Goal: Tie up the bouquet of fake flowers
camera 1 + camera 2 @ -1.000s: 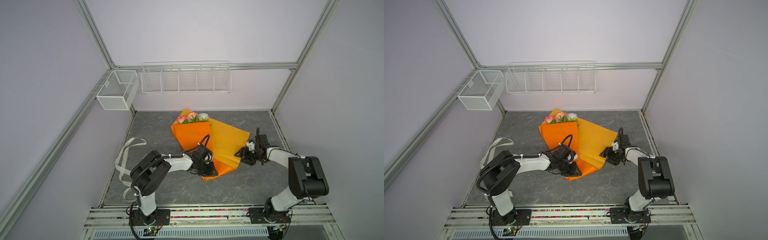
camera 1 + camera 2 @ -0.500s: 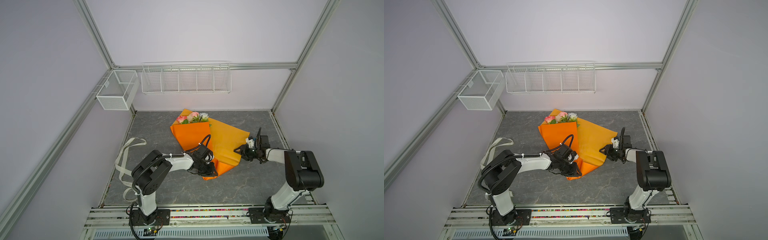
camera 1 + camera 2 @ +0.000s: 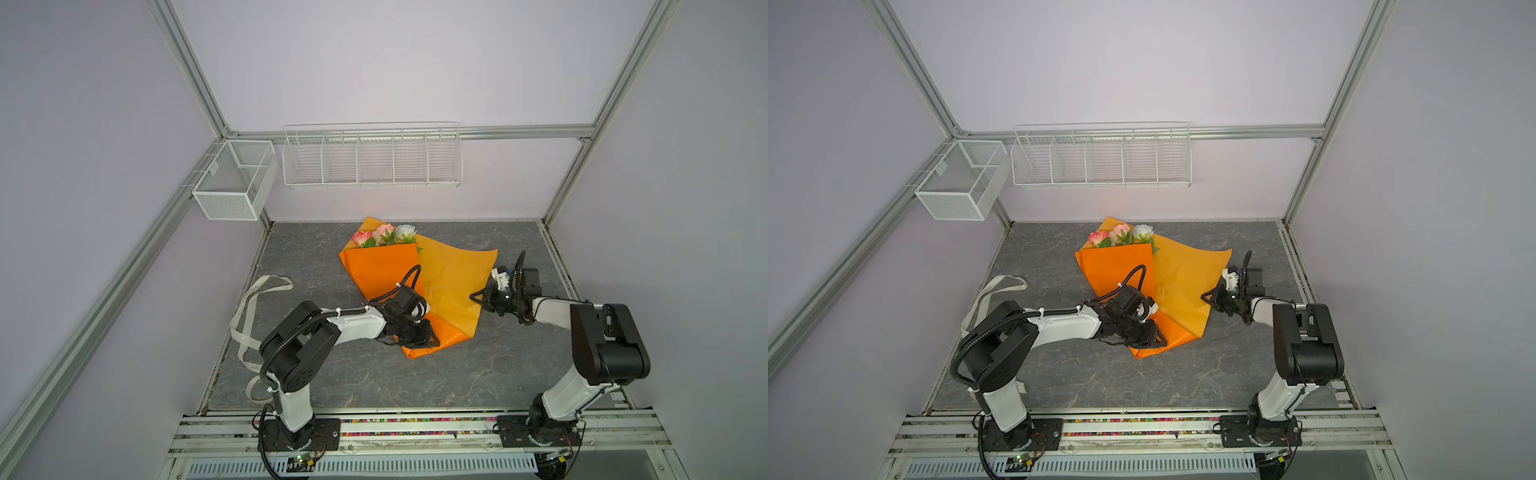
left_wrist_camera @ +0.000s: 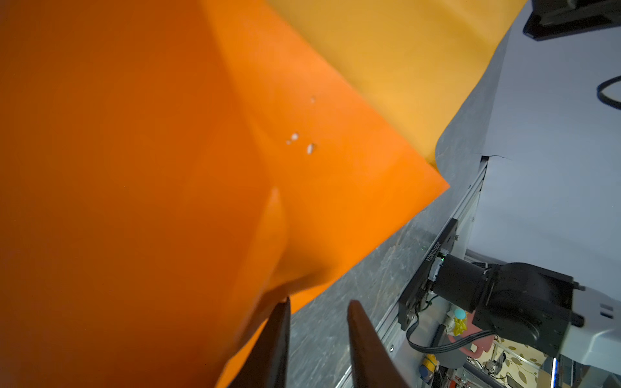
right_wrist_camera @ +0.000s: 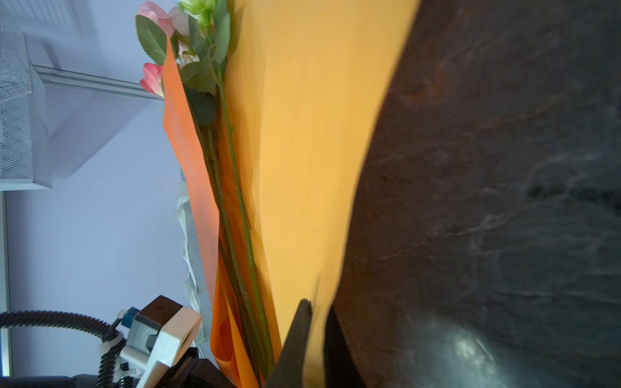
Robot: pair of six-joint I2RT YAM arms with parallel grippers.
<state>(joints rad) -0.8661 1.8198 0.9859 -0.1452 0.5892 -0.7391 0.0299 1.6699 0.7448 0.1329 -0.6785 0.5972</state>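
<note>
— Both top views are showing the bouquet lying mid-worktop, fake flowers at the far end.
— Only right wrist is showing stems, right end effector pinching orange paper edge. Left end effector is resting at narrow end, fingers slightly apart.

Left arm: forearm low, reaching inward; left gripper, fingers slightly apart. Right arm: elbow raised, forearm reaching inward; right gripper clamped on paper edge.
</note>
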